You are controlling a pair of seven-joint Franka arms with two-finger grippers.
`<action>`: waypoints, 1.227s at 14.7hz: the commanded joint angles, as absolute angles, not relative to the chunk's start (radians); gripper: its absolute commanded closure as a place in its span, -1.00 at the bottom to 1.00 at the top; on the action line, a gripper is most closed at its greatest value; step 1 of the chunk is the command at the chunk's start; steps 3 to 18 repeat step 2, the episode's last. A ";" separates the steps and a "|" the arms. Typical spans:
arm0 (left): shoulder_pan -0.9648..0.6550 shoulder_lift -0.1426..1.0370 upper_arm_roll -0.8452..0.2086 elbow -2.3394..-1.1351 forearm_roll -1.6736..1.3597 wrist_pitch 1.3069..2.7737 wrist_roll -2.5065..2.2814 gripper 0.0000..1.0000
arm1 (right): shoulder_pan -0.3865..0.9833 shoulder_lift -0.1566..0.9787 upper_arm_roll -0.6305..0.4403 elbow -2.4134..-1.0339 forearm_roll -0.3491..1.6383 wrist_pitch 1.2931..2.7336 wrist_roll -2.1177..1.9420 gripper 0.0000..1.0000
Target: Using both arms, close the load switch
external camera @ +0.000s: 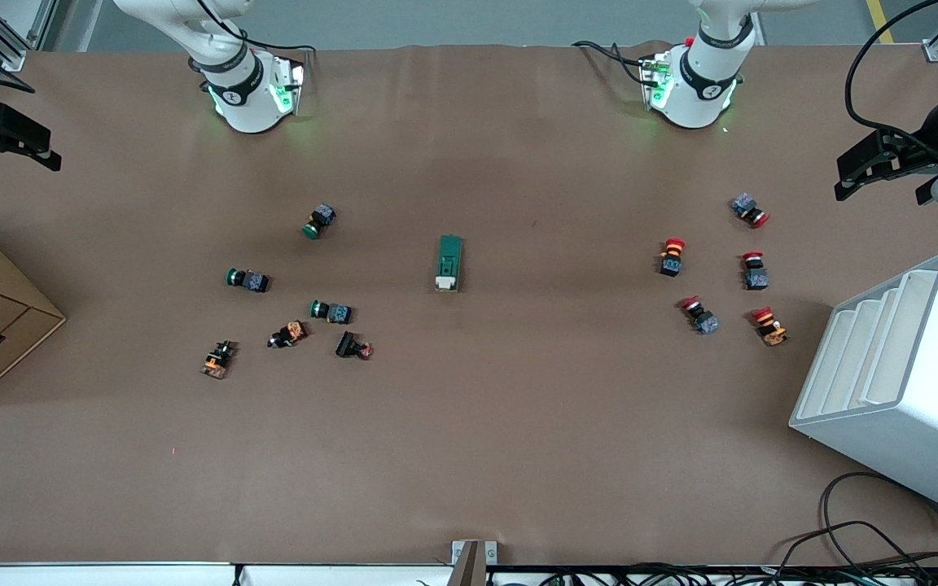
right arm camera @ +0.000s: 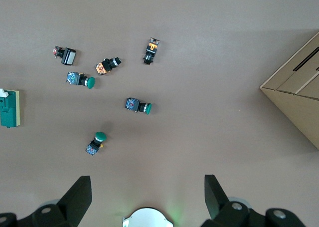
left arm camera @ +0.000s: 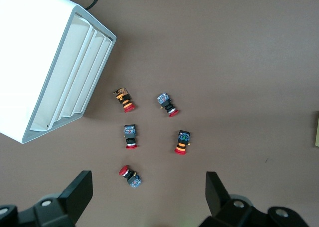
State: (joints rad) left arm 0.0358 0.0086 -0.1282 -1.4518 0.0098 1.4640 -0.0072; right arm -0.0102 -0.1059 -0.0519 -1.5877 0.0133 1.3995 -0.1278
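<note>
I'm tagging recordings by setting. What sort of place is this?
Probably a robotics lab bench: a brown-covered table strewn with industrial push-buttons, one load switch mid-table, a white slotted rack, and cables along the edge.

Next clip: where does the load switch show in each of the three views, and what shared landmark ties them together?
Front view: the load switch lies mid-table, between the two button groups.
Left wrist view: only a sliver of it at the picture's edge.
Right wrist view: at the picture's edge, cream handle visible.
Shared landmark: the green push-buttons tie front and right wrist; the red push-buttons tie front and left wrist.
</note>
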 commanded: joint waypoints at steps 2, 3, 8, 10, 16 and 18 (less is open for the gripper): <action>0.090 0.003 -0.184 -1.443 -0.003 1.442 0.006 -1.00 | -0.029 -0.133 -0.038 -1.617 0.008 1.401 -0.143 -1.00; 0.090 0.003 -0.184 -1.443 -0.003 1.442 0.006 -1.00 | -0.029 -0.133 -0.038 -1.617 0.008 1.401 -0.143 -1.00; 0.090 0.003 -0.184 -1.443 -0.003 1.442 0.006 -1.00 | -0.029 -0.133 -0.038 -1.617 0.008 1.401 -0.143 -1.00; 0.090 0.003 -0.184 -1.443 -0.003 1.442 0.006 -1.00 | -0.029 -0.133 -0.038 -1.617 0.008 1.401 -0.143 -1.00; 0.090 0.003 -0.184 -1.443 -0.003 1.442 0.006 -1.00 | -0.029 -0.133 -0.038 -1.617 0.008 1.401 -0.143 -1.00; 0.090 0.003 -0.184 -1.443 -0.003 1.442 0.006 -1.00 | -0.029 -0.133 -0.038 -1.617 0.008 1.401 -0.143 -1.00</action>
